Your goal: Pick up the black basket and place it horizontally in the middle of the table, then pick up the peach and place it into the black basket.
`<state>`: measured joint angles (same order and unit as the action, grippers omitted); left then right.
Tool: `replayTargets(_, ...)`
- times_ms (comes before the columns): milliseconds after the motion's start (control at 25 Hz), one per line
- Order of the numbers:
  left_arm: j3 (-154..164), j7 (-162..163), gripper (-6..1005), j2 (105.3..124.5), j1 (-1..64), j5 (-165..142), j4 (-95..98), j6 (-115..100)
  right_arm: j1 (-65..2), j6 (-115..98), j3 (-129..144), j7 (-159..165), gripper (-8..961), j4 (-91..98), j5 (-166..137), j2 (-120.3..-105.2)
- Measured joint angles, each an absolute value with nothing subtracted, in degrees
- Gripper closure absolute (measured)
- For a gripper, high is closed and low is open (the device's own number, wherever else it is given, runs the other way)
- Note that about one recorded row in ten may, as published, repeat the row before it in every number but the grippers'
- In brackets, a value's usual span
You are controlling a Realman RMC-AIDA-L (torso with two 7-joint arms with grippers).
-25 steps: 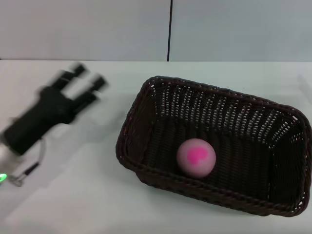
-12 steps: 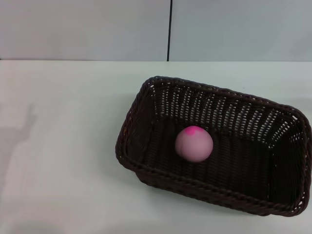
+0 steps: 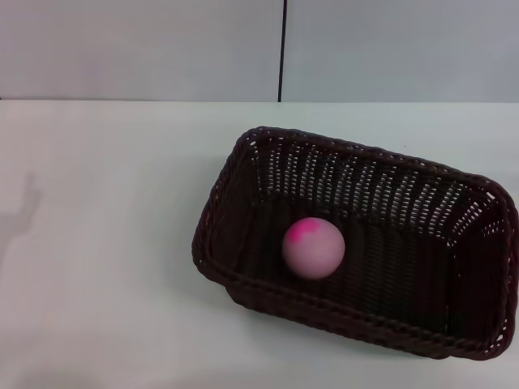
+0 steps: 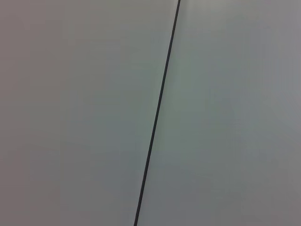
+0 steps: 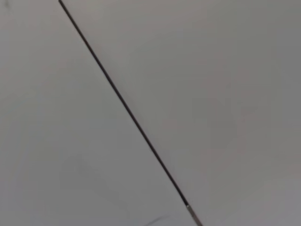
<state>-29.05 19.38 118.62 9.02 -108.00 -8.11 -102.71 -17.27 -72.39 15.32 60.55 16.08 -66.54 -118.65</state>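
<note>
We see one large rectangular woven wicker basket [image 3: 357, 243], very dark brown-black, with open-weave sloping sides and a braided rim. It stands on the plain white flat worktop [image 3: 105, 243], right of the middle, and its long side runs from left to right with a small turn, so that the right end lies nearer to us than the left end. Its right rim comes close to the right edge of the head view.

Inside this basket lies one small round pink toy peach [image 3: 313, 248], smooth, with a deeper pink patch on its upper left side. It rests on the basket floor, in the left half, near the near wall. We cannot see its stem tip.

We can read no brand, label or writing on any of these things.

Behind the worktop there is a pale grey wall [image 3: 146, 49] with one thin dark vertical seam [image 3: 284, 49]. Both wrist views show only such a pale surface with one dark line [image 4: 157, 113] [image 5: 122, 103] across it. On the far left of the worktop lies one faint grey shadow [image 3: 20, 219].

No end effector appears in any view, neither the left nor the right, so we cannot tell how far they are open or if they hold something. Nothing stands over the basket or the peach.
</note>
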Motion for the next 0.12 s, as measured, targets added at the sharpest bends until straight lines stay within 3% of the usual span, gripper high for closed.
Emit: replayTargets(120,-28.9,19.4,186,118.63,9.2,-108.1,-8.5,-102.7,-17.3,-72.3,14.5,60.5,335,15.7,-66.5,-118.65)
